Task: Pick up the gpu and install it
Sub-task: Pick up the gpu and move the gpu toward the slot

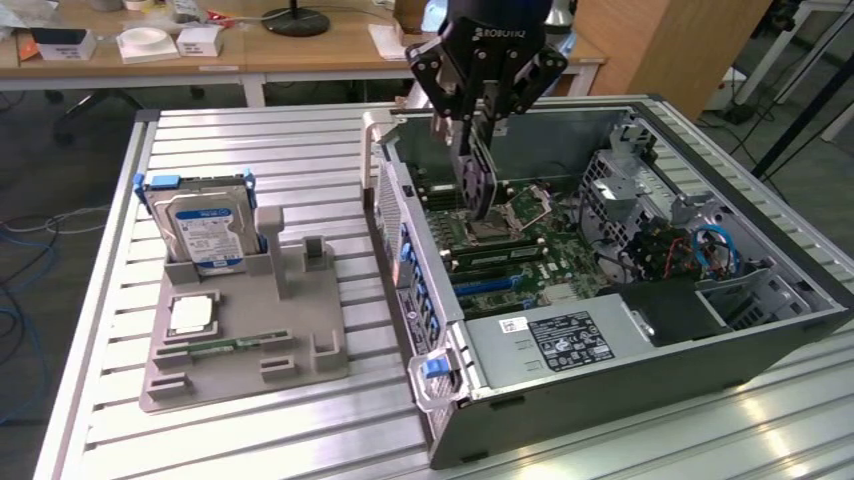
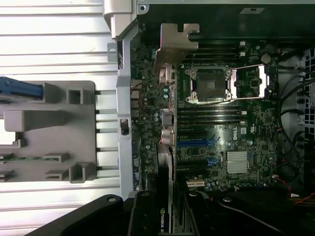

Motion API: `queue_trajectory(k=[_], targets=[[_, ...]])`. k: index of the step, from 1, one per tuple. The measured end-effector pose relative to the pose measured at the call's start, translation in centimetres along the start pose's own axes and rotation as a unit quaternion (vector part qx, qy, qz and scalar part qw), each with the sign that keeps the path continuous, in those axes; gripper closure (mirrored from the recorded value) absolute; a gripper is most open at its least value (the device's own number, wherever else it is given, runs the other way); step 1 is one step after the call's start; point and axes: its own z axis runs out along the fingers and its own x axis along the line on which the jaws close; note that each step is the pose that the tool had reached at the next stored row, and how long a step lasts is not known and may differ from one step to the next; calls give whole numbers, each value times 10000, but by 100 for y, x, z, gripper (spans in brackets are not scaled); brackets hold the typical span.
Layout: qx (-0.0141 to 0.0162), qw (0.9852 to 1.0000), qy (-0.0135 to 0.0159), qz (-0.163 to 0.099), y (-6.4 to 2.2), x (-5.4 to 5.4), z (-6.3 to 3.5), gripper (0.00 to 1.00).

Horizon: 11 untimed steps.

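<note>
The gripper (image 1: pixel 481 125) is seen pinched on the gpu (image 1: pixel 478 180), gripped by its top edge so that the card hangs on edge below the fingers (image 2: pixel 142 214). The gpu (image 2: pixel 167 132) is held inside the open case (image 1: pixel 747 330), over the motherboard (image 1: pixel 514 255) and near the case's rear wall; contact with a slot cannot be told. On the exterior view's left, a hard drive (image 1: pixel 207 235) is stood in a grey holder (image 1: pixel 307 340) on the table (image 1: pixel 267 140)

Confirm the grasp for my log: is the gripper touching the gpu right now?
Touching. The exterior view shows the gripper closed on the upper edge of the gpu, which hangs upright inside the open computer case.
</note>
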Motion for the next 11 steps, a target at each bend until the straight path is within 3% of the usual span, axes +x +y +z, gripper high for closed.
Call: queue_trajectory(k=[11], targets=[[-1,10000,1,-24,13,-216,7,74]])
